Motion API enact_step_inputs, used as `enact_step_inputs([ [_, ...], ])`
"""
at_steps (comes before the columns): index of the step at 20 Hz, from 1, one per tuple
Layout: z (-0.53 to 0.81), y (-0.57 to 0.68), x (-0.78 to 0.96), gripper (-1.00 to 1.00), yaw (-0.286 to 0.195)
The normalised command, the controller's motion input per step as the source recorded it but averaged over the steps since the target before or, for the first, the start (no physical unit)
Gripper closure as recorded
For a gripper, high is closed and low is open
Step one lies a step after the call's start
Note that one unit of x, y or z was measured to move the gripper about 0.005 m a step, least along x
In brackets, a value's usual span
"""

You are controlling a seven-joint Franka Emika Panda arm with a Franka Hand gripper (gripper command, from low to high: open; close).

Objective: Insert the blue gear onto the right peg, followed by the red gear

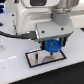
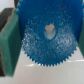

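Observation:
My gripper point(image 1: 53, 46) is shut on the blue gear point(image 1: 53, 46), holding it just above the right part of the black-framed pale plate point(image 1: 35, 59). In the wrist view the blue gear point(image 2: 49, 39) fills most of the picture, its toothed rim and centre hole plain to see, clamped between green finger pads point(image 2: 9, 46). The right peg shows just below the gear. No red gear shows in either view.
The plate lies on a white glossy table point(image 1: 15, 70). The arm's white body point(image 1: 35, 20) and a black cable point(image 1: 17, 35) hang over the back of the scene.

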Motion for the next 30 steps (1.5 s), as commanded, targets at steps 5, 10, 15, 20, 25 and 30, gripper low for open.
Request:
enact_step_inputs([
  [5,-0.12,0.00,0.28,1.00,0.000],
  [10,-0.18,0.03,0.25,1.00,0.000],
  [15,-0.07,0.14,0.20,1.00,0.000],
  [20,-0.03,0.23,0.39,1.00,0.000],
  [25,0.00,0.21,0.37,1.00,0.000],
  [30,-0.10,0.08,0.24,1.00,0.000],
])
